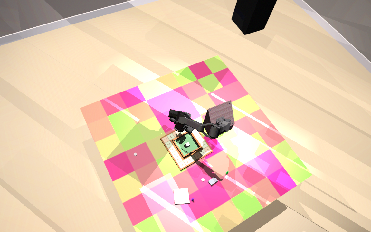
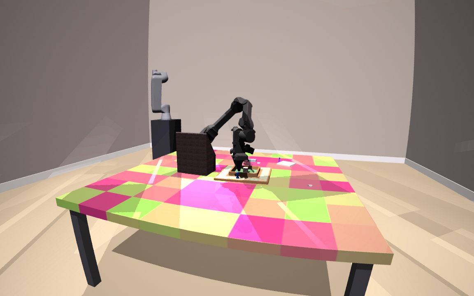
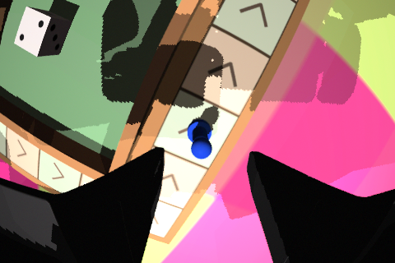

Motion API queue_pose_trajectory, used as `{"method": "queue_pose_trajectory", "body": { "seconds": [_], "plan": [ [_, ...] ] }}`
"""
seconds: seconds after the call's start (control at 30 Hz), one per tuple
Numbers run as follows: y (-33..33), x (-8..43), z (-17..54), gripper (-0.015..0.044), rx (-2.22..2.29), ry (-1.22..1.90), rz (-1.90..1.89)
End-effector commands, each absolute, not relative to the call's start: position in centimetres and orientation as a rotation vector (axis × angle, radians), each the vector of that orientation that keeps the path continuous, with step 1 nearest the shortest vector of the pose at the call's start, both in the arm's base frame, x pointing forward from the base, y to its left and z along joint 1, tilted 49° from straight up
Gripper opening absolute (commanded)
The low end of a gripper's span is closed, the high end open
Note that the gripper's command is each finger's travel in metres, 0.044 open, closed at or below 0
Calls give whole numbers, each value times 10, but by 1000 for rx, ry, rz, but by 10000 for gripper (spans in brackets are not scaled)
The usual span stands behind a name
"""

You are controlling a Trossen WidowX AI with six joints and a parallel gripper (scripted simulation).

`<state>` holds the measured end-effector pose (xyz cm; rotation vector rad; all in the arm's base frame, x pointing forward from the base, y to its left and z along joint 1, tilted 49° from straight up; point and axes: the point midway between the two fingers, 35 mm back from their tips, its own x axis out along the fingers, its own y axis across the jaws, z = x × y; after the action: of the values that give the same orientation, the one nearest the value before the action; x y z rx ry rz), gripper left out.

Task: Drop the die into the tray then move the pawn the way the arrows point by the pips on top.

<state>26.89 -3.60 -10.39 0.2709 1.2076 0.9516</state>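
The white die [image 1: 187, 144] [image 2: 245, 169] [image 3: 33, 33] rests in the green-floored tray [image 1: 194, 147] [image 3: 82, 107], with two pips on top. The blue pawn [image 2: 237, 175] [image 3: 201, 148] stands upright on an arrow square of the board [image 1: 181, 165] [image 2: 266, 177] [image 3: 230, 43], in the row beside the tray wall. The arm hides it in the top view. My gripper [image 1: 177, 134] [image 2: 238, 169] [image 3: 206, 158] is partly open and empty, pointing down above the pawn. In the wrist view the pawn shows beyond the gap between the fingertips, nearer the left one.
A wood-patterned block [image 1: 220, 111] [image 2: 194, 152] stands beside the arm base. Beyond the board are a green pawn [image 1: 226, 173], a purple pawn [image 1: 192, 199] [image 2: 279, 159], a white square slab [image 1: 181, 196] [image 2: 286, 163], a small grey box [image 1: 213, 181] and a white disc [image 1: 202, 179]. Another disc [image 1: 135, 154] [image 2: 310, 185] lies apart.
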Motion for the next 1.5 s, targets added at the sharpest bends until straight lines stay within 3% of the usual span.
{"method": "queue_pose_trajectory", "body": {
  "seconds": [0.0,0.63,0.83,1.07,1.47],
  "plan": [
    [-29,267,-110,200,288,1212,954],
    [-8,267,-128,200,290,1211,956],
    [-8,267,-128,43,290,1211,956],
    [-8,267,-128,0,290,1211,956],
    [-63,271,-86,0,282,1217,945]
  ]
}}
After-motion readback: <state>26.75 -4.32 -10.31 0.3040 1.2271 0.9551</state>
